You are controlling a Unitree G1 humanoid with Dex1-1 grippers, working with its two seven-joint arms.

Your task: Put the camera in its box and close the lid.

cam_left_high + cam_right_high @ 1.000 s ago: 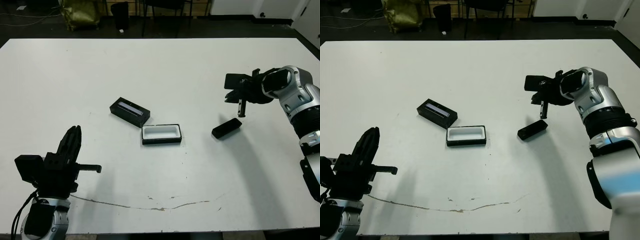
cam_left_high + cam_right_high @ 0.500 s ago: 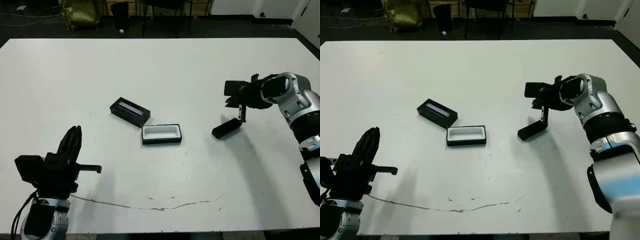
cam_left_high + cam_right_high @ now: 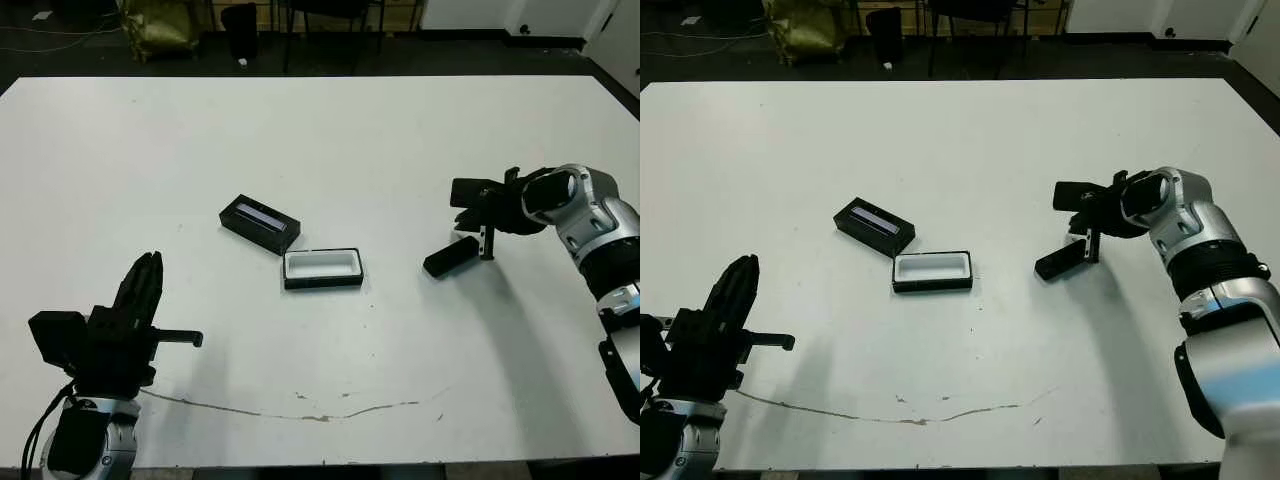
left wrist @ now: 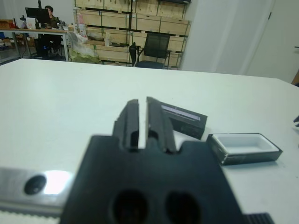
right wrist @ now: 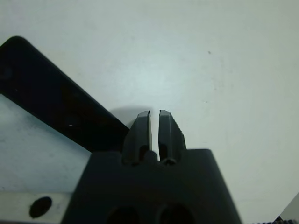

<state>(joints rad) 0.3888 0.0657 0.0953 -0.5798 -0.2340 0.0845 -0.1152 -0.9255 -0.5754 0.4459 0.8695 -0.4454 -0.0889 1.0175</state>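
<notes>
Right claw (image 3: 486, 243) nearly shut, empty, poised at the camera's (image 3: 452, 257) far right end. Camera lies flat on worktop (image 3: 330, 140), long axis diagonal, well right of open box (image 3: 322, 268). Left claw (image 4: 144, 122) shut, distant.

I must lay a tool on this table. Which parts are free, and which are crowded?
Free: the whole far half beyond the lid, and the near strip between the left gripper and the right edge. Crowded: the middle, where lid and box almost touch, and beside it the camera under the right gripper.
</notes>
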